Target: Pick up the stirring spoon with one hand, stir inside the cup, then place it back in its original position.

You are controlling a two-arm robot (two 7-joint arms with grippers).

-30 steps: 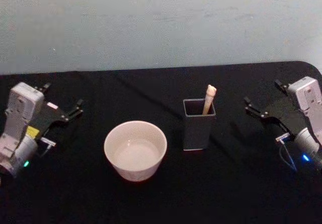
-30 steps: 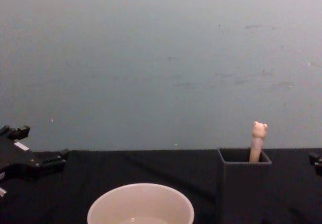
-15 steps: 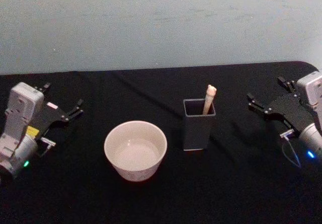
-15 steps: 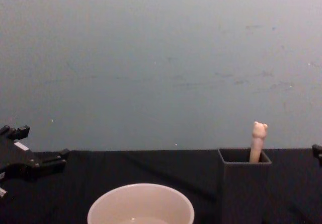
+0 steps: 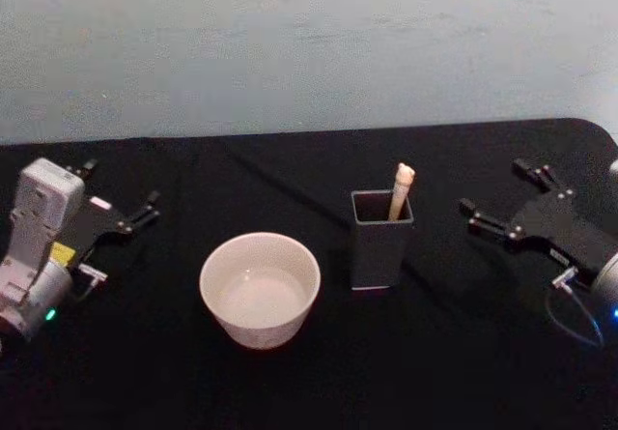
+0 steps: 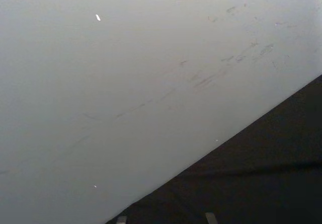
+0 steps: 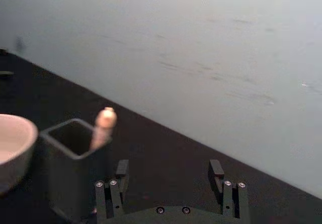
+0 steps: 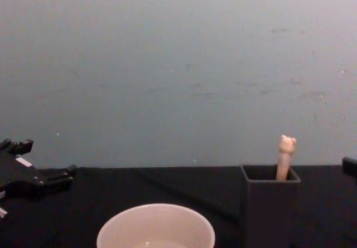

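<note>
The stirring spoon [image 5: 401, 189] stands in the dark grey square holder [image 5: 380, 242], its bear-head top [image 8: 286, 144] sticking above the rim. Left of the holder sits the wide cream cup [image 5: 259, 288], upright. My right gripper [image 5: 491, 187] hovers open to the right of the holder, fingers pointing toward it, apart from it and holding nothing. In the right wrist view the gripper [image 7: 169, 169] is spread wide, with the spoon [image 7: 102, 127], the holder [image 7: 70, 171] and the cup [image 7: 14, 142] ahead of it. My left gripper [image 5: 121, 185] rests open at the table's far left.
A black cloth covers the table [image 5: 309, 382], which ends at a pale blue-grey wall [image 5: 309, 43]. The table's right corner [image 5: 597, 129] lies just behind the right gripper. Open cloth separates the cup from the left gripper.
My right gripper has swung round and moved left toward the holder, its wrist rising higher at the right edge. The left arm, cup, holder and spoon have not moved.
</note>
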